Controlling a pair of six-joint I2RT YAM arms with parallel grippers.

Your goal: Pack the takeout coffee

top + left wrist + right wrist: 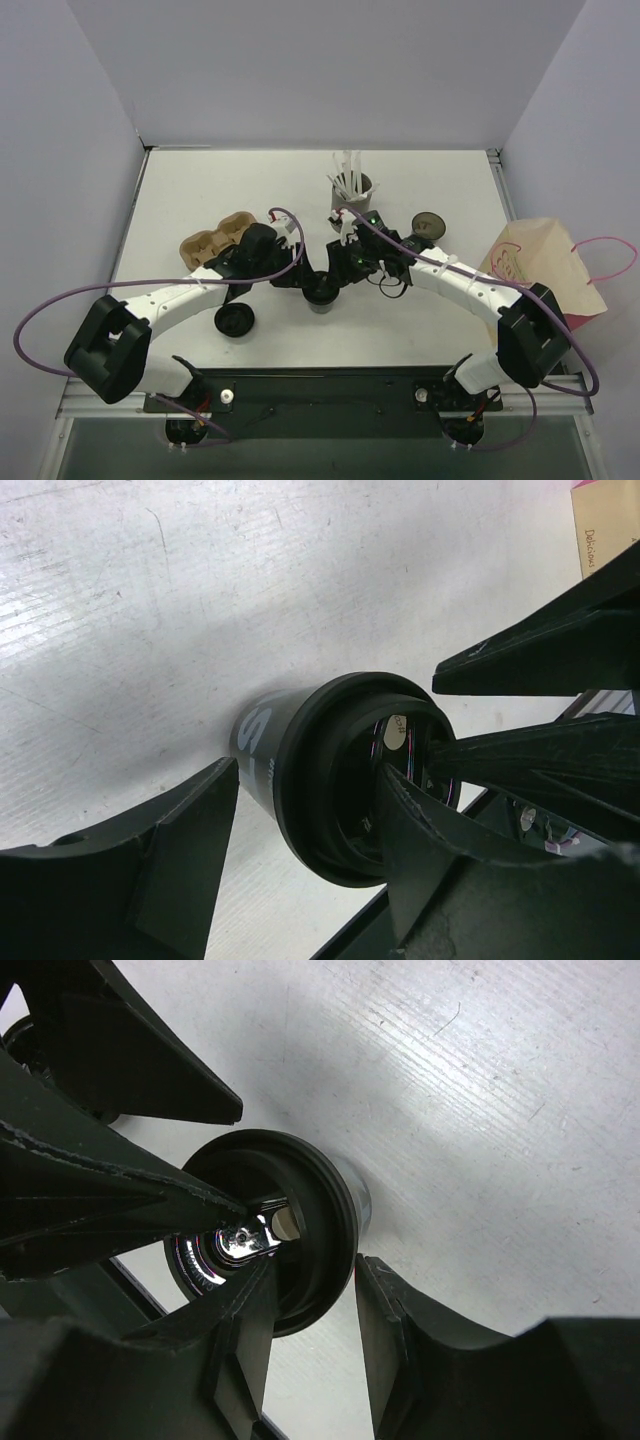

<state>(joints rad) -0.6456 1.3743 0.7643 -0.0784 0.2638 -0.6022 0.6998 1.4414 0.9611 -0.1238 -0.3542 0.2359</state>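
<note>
The takeout coffee (322, 293) is a short dark cup with a thick round rim, standing upright mid-table between both arms. My right gripper (340, 278) comes in from the right. In its wrist view one finger lies across the cup's top and the other presses the outside of the rim (335, 1210), so it (315, 1265) is shut on the rim. My left gripper (310, 283) reaches in from the left and is open (310, 775). One of its fingers stands apart beside the cup (300, 730), the other hangs over the top.
A grey holder of white straws (350, 190) stands behind the cup. A brown cardboard carrier (212, 245) sits to the left, a loose black lid (233, 320) near the left arm, another dark round piece (430, 222) to the right, and a paper bag (540, 270) at the right edge.
</note>
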